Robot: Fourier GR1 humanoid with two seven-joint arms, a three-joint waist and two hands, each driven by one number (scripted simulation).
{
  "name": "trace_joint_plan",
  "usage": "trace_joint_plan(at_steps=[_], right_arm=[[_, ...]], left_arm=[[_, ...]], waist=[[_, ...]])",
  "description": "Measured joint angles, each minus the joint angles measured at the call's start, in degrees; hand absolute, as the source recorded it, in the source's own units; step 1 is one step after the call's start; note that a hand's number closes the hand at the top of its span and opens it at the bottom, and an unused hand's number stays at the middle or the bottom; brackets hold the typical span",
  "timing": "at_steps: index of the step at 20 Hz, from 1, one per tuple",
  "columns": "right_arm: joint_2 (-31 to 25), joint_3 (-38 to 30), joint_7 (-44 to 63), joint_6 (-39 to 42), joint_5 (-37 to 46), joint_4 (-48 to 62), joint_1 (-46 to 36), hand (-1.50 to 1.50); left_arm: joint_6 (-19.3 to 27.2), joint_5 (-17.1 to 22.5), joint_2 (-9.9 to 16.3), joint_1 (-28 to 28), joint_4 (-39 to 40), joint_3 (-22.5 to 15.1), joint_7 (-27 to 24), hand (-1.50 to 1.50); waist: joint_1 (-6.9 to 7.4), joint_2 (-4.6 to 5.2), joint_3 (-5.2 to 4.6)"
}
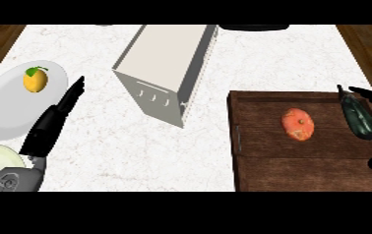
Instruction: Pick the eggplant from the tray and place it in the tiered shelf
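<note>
**Desk:** What does the overhead view of the table [94, 144] show?

**Photographer:** A white marbled top with a dark wooden tray [305, 171] at the near right. The eggplant [355, 116], dark green-black and glossy, lies on the tray at its far right corner, running partly out of view at the right edge. A round orange-red fruit [298, 124] rests on the tray's middle, apart from the eggplant.

**Desk:** And the tiered shelf?

**Photographer:** The tiered shelf [166, 66] is a pale, boxy unit standing at the middle of the table, toward the far side, to the left of the tray and apart from it. It leans away in this steep view, with small slots on its near face.

**Desk:** The hands?

**Photographer:** The left hand [52, 122] comes in at the near left, fingers straight and together, pointing toward the far side and holding nothing. It lies just beside a white plate [15, 115] that carries a yellow lemon [35, 79] with a green leaf. Of the right hand [361, 91], only a dark fingertip or two shows at the right edge, just above the eggplant's far end. Whether those fingers are spread or closed, I cannot tell.

**Desk:** Anything else?

**Photographer:** A pale rounded object [9, 157] shows at the near left edge.
</note>
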Motion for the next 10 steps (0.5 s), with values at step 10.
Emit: trace_joint_plan(at_steps=[10], right_arm=[[5.0, -3.1, -3.15, -2.07, 7.19, 0.98, 1.21, -1.5]], left_arm=[[-2.39, -3.65, -3.48, 1.4, -0.54, 2.92, -0.85, 0.0]], waist=[[0.16, 0.02, 0.01]])
